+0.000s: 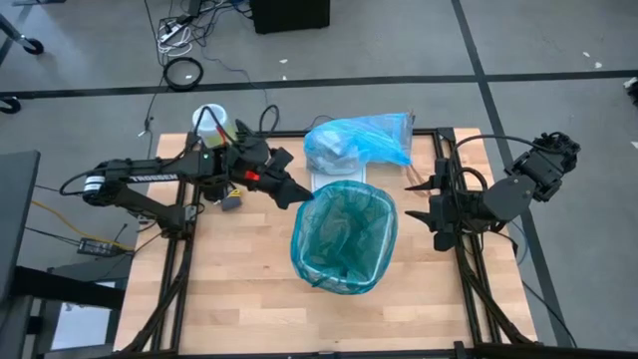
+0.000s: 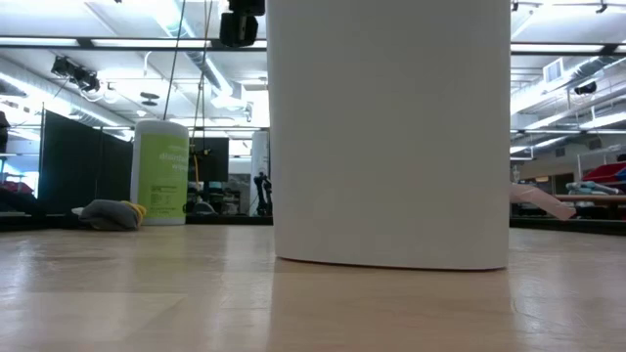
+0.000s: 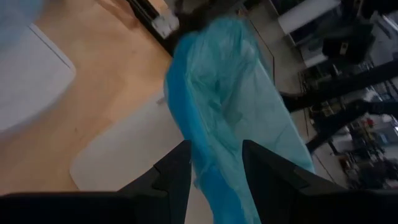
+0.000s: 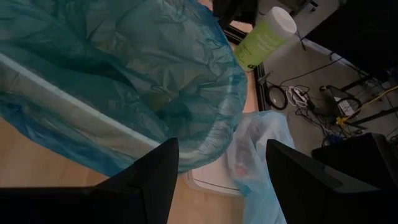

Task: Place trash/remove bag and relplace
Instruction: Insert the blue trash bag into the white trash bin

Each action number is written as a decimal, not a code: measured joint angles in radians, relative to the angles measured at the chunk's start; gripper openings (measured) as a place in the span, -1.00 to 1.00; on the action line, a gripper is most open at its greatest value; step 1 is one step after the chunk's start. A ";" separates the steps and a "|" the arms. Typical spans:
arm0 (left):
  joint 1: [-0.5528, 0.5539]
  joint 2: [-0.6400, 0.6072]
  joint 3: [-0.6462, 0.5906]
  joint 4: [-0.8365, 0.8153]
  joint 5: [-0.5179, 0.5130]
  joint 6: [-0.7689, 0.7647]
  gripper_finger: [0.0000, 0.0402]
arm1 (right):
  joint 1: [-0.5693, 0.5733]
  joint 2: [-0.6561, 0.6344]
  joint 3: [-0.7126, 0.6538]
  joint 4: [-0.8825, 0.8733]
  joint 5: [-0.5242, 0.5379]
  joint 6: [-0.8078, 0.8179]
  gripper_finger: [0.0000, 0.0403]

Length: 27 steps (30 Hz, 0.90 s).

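Bin [image 1: 344, 237] is standing in the middle of the wooden table [image 1: 239, 289], and we are seeing it from above lined with a teal-green translucent bag [image 1: 339, 214] whose edge is folding over the rim; in the low view the white wall of the bin [image 2: 391, 132] is filling the middle of the picture. Behind the bin, toward the far edge of the table, the light sky-blue bag [image 1: 357, 142] is lying on its side, bunched and partly filled; something pale is showing through its plastic, but we cannot tell what it is. In the right wrist view the same blue bag [image 4: 258, 155] is lying just beside the lined rim, next to a flat white lid [image 4: 214, 180] on the wood.

Our left gripper [image 1: 302, 194] is reaching to the far-left edge of the bin rim; its two fingers [image 3: 171, 180] are standing apart with the teal plastic [image 3: 217, 106] running between them, and we cannot tell whether they are pressing on it. Our right gripper [image 1: 424, 199] is hovering at the right side of the bin, a little apart from the rim, with its fingers spread wide and nothing between them.

A green-and-white canister [image 1: 211, 122] is standing at the far left corner of the table; a small grey and yellow thing [image 2: 112, 213] is lying near it.
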 joint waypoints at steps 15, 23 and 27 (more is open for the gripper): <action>0.006 0.042 0.001 0.049 0.090 0.054 -0.73 | 0.000 0.000 0.000 -0.034 0.000 0.042 0.13; 0.006 0.042 0.001 0.047 0.091 0.082 -0.92 | -0.005 0.084 0.000 -0.293 -0.057 0.394 -0.15; 0.006 0.042 0.001 0.042 0.071 0.096 -0.86 | -0.004 0.156 0.000 -0.266 -0.116 0.380 -0.73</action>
